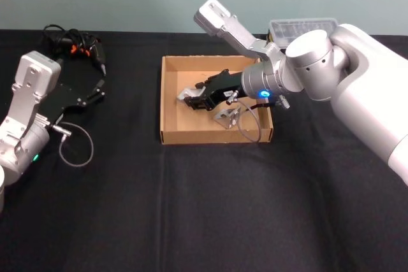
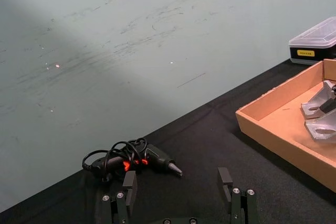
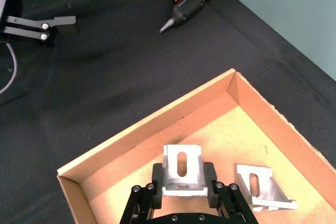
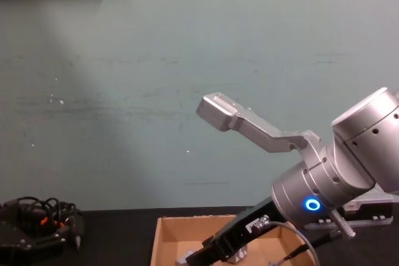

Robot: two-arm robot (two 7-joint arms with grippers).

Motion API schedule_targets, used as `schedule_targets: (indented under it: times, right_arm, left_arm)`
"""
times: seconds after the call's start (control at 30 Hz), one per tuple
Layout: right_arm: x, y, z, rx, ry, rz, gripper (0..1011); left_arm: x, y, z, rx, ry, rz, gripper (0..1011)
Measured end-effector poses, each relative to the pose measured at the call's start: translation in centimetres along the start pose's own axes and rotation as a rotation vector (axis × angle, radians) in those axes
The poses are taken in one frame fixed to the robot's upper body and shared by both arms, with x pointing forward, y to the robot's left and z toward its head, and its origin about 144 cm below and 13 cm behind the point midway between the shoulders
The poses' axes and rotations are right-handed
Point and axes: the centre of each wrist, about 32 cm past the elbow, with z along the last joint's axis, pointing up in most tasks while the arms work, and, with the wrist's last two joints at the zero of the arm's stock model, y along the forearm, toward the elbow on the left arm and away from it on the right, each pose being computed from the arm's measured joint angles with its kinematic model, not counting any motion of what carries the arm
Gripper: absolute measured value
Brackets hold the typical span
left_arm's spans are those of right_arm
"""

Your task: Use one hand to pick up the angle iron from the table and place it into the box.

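R gripper (image 3: 182, 188) clamped on angle iron (image 3: 182, 169) over box (image 3: 131, 140) (slot lengthwise, upright face).

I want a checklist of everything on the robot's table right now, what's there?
Surface: flat matte black table.
Job's things: shallow tan cardboard box; one silver slotted angle iron between the right gripper's fingers, a second angle iron lying on the box floor.
Clutter: black hot glue gun; clear-lidded plastic case.
Grippers: right gripper inside box, shut on bracket; left gripper open, parked at the table's left.
Cables: grey looped cable.
Surroundings: pale green wall.
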Motion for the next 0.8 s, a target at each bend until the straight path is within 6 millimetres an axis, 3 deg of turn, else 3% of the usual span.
schedule_targets:
  times: [0.23,0.5,0.8]
  right_arm:
    - [0.0,0.3,0.0,-0.007,-0.001,0.003,517]
    - [-0.1,0.0,-0.1,-0.007,0.006,0.002,781]
    - [-0.5,-1.2,-0.3,0.035,0.03,-0.035,991]
  left_arm:
    - [0.0,0.0,0.0,0.0,0.0,0.0,1000]
    - [0.0,0.0,0.0,0.0,0.0,0.0,1000]
    - [0.0,0.0,0.0,0.0,0.0,0.0,1000]
